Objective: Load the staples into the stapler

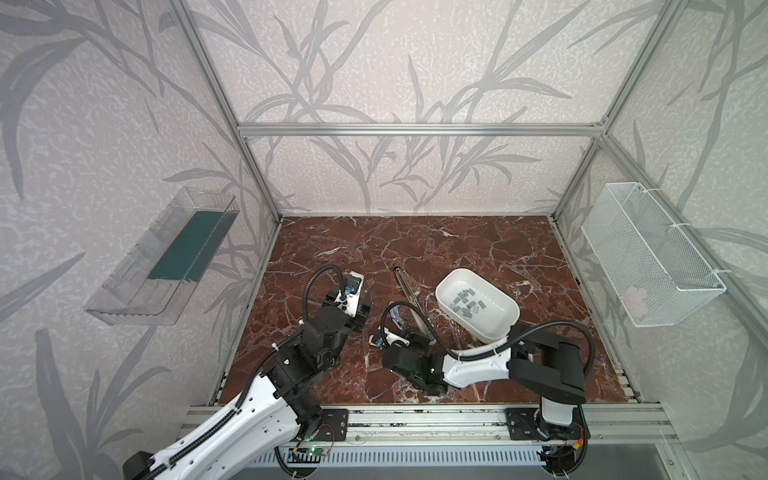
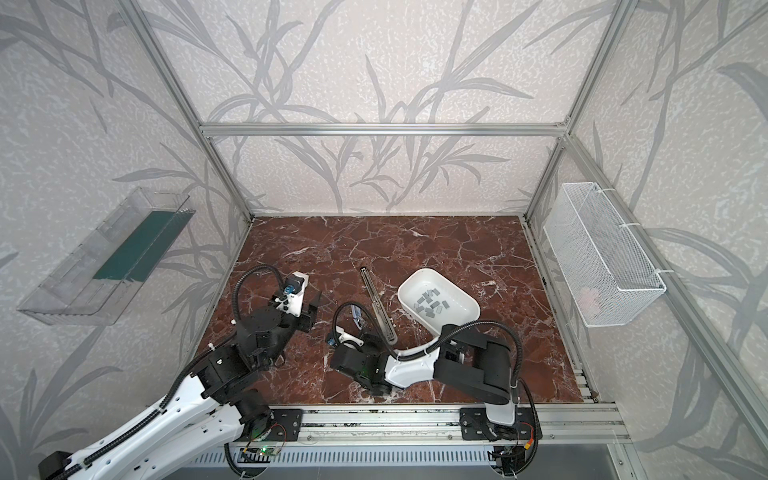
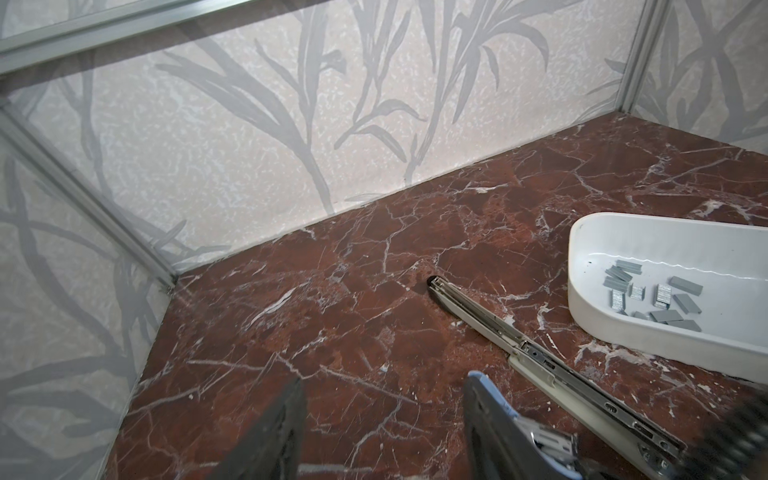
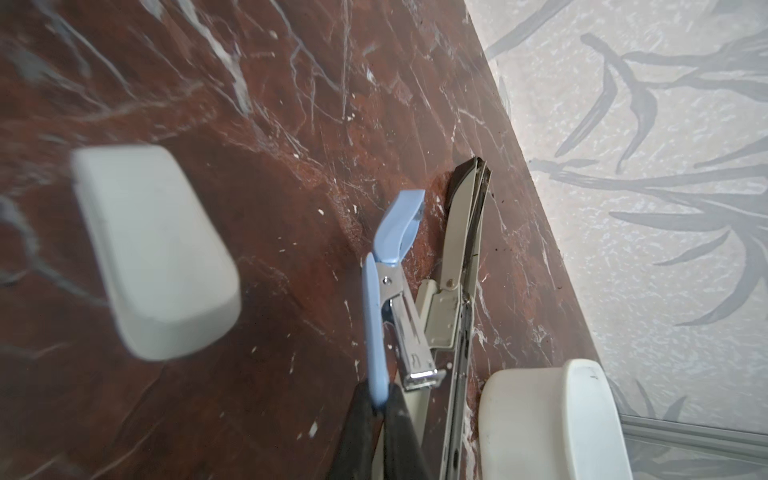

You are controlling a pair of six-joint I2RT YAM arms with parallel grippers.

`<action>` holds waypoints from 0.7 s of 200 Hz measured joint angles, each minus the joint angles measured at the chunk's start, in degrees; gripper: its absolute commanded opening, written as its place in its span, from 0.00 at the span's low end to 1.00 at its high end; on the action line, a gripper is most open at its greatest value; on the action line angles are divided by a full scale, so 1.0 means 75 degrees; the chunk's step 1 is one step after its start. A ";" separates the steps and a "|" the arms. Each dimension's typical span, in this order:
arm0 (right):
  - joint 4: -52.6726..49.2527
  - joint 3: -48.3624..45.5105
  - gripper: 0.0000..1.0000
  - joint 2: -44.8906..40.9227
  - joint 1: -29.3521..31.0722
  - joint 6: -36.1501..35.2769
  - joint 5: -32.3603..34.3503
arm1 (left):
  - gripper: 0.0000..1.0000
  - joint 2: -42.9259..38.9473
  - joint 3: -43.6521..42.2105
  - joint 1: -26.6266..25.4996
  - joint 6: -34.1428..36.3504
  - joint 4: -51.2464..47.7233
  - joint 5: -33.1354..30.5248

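Right wrist view: right gripper (image 4: pixel 380 405) clamps blue stapler (image 4: pixel 399 226); left gripper (image 3: pixel 382 399) parted, empty. Loose staples (image 3: pixel 663 293) look light, brittle, slick; pinch one strip across long sides.

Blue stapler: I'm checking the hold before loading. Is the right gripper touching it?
Touching. The right wrist view shows the right gripper holding the blue stapler, shut on its thin blue arm from both sides with no gap.

White tray (image 3: pixel 590 328) cut off by the left wrist view's edge, blurry left fingers (image 3: pixel 274 436) cut off there too, blurry white block (image 4: pixel 153 249), blue stapler (image 4: pixel 374 324) with its end hidden between the right fingers (image 4: pixel 357 432), pale pink thing (image 1: pixel 636 297) in the wire basket (image 1: pixel 648 245) too faint to tell
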 measured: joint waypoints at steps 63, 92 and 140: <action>-0.1134 0.0950 0.00 0.0758 -0.0332 0.0187 0.0478 | 0.65 -0.1932 -0.0720 0.0012 -0.0915 -0.0440 0.0023; -0.1224 0.1247 0.00 0.1157 -0.0323 0.0154 0.0854 | 0.65 -0.1999 -0.0769 0.0044 -0.1052 -0.0542 0.0166; -0.0985 0.0921 0.24 0.1265 -0.0239 -0.0254 0.0933 | 0.65 -0.1813 -0.0769 0.0047 -0.1131 -0.0539 0.0239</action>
